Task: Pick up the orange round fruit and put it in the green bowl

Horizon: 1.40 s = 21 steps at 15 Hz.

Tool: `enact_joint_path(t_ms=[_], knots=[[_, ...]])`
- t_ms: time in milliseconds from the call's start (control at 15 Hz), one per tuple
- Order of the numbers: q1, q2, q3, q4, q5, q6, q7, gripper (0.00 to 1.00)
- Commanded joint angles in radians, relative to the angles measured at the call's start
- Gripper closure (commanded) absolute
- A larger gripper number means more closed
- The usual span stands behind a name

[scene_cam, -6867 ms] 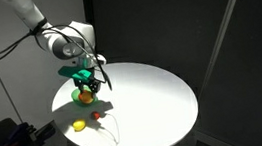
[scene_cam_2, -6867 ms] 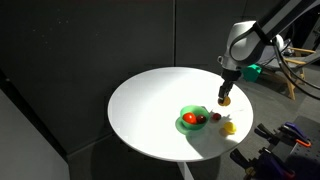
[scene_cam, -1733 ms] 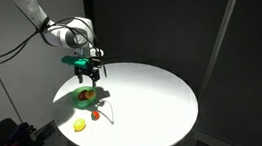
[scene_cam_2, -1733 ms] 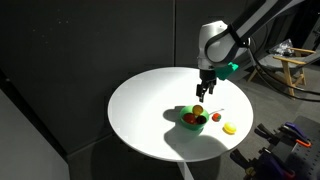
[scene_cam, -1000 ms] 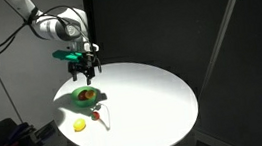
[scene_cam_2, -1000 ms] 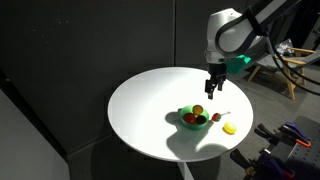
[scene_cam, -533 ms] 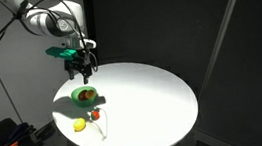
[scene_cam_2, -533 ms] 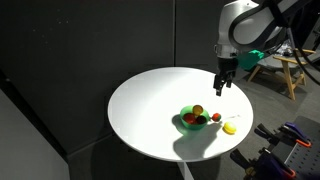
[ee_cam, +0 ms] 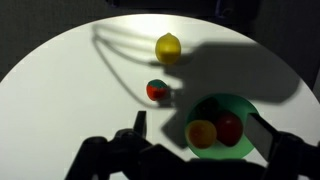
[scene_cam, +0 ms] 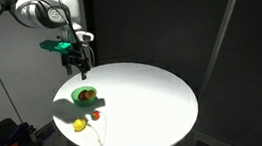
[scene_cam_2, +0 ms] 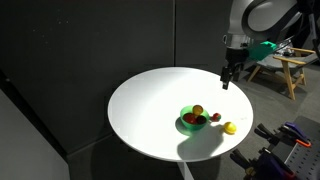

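The orange round fruit (ee_cam: 201, 133) lies inside the green bowl (ee_cam: 236, 102), beside a darker red fruit (ee_cam: 230, 128). In both exterior views the bowl (scene_cam: 79, 98) (scene_cam_2: 185, 125) sits on the white round table with the orange fruit (scene_cam_2: 198, 110) in it. My gripper (scene_cam: 78, 59) (scene_cam_2: 228, 82) hangs high above the table, apart from the bowl, open and holding nothing. From the wrist, the gripper (ee_cam: 197, 120) looks down on the bowl, its two dark fingers (ee_cam: 139, 122) spread wide to either side.
A paler yellow fruit (ee_cam: 168, 47) (scene_cam: 79, 126) (scene_cam_2: 229, 128) and a small red piece (ee_cam: 157, 90) (scene_cam: 96, 115) (scene_cam_2: 214, 117) lie on the white table (scene_cam: 145, 101) near the bowl. The table edge is close to them. Dark curtains surround the scene.
The open gripper has risen well above the bowl and drifted away from it. The orange fruit is now in the bowl; the other fruits have not moved.
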State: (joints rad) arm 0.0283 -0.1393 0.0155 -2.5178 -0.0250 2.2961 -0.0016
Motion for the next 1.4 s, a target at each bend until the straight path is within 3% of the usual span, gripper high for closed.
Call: enact_joint_path(t_ms=[0, 400, 1333], knots=[[-0.005, -0.083, -0.007, -0.024, 0.026, -0.046, -0.012, 0.00], [0.003, -0.128, -0.005, -0.006, 0.059, -0.117, -0.011, 0.00], [0.000, -0.136, 0.001, -0.002, 0.044, -0.094, -0.001, 0.00]])
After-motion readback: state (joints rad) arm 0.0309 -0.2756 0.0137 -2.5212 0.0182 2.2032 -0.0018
